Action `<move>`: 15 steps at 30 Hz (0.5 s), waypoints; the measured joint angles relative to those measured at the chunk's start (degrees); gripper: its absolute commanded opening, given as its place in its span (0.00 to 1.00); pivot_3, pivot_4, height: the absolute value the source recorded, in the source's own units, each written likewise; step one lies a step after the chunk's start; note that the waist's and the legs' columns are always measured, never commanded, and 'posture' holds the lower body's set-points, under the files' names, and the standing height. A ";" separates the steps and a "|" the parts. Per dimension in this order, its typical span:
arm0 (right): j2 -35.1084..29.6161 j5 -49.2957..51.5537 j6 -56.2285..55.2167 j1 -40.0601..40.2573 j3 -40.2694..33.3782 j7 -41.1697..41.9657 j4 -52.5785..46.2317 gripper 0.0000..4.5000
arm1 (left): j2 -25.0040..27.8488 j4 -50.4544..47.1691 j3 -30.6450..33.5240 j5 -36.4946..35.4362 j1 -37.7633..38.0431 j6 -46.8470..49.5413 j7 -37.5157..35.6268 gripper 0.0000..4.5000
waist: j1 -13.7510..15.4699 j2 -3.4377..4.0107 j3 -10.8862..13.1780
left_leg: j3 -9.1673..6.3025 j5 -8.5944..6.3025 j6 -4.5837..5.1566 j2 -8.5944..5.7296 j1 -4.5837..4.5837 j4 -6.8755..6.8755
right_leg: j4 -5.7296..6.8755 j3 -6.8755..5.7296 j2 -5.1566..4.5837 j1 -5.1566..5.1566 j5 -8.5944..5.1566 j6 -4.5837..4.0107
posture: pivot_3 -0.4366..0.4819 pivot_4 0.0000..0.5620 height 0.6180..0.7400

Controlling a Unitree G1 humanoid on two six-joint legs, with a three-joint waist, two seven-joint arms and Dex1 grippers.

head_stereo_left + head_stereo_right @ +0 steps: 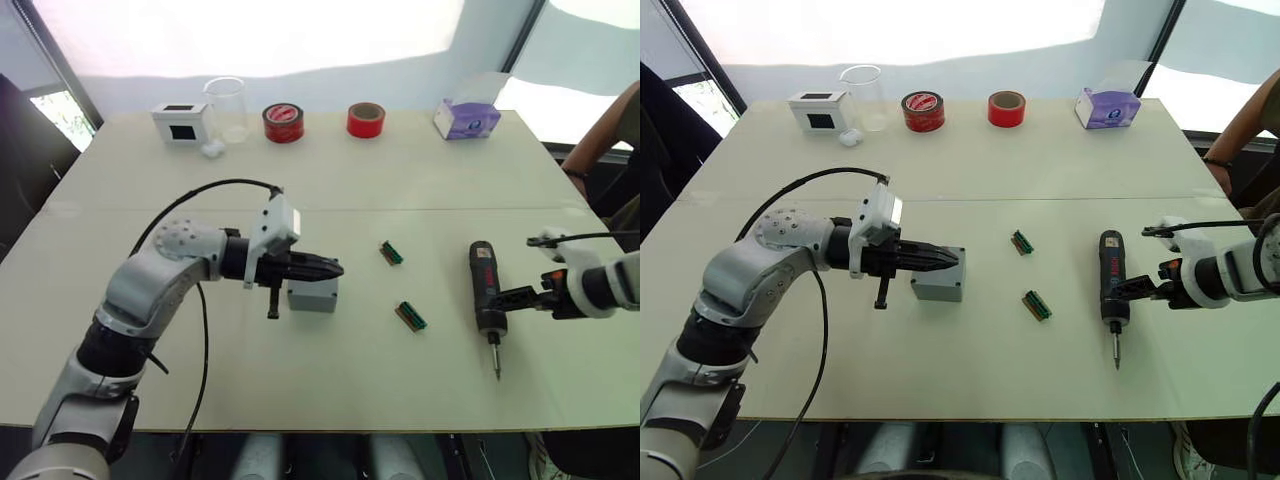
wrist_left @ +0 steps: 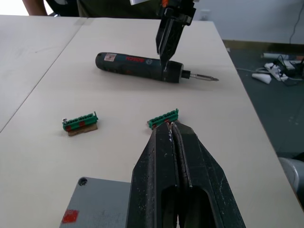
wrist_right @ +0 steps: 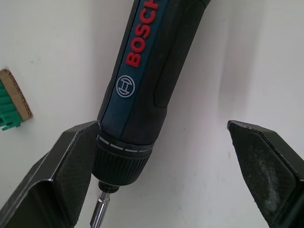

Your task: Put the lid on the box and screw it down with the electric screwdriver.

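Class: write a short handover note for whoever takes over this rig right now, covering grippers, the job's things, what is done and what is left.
Left gripper: shut, empty, resting over the box at mid-table.
Right gripper: open, hovering just above the electric screwdriver, not clamped.
The screwdriver lies flat on the table, bit toward the near edge.
Lid: the box's top looks closed and flat in the left wrist view, so it seems on.
Left: grasp the screwdriver and drive the corner screws.

The box [image 1: 312, 295] sits left of centre on the table [image 1: 420, 190], two green connector strips [image 1: 391, 253] to its right. The electric screwdriver [image 1: 486, 292] lies further right. Tape rolls [image 1: 283, 123] line the far edge.
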 measured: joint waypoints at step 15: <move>2.54 3.98 0.03 -2.99 7.87 -3.93 0.29 0.99 | 0.48 -1.68 0.90 -0.21 2.20 1.33 2.84 0.00 | -0.13 0.00 0.00 | -0.04 0.00 0.00 -0.01 -0.02 0.01 | 0.00 -0.02 0.00 0.00 0.00 0.00 | 0.48 0.27 1.00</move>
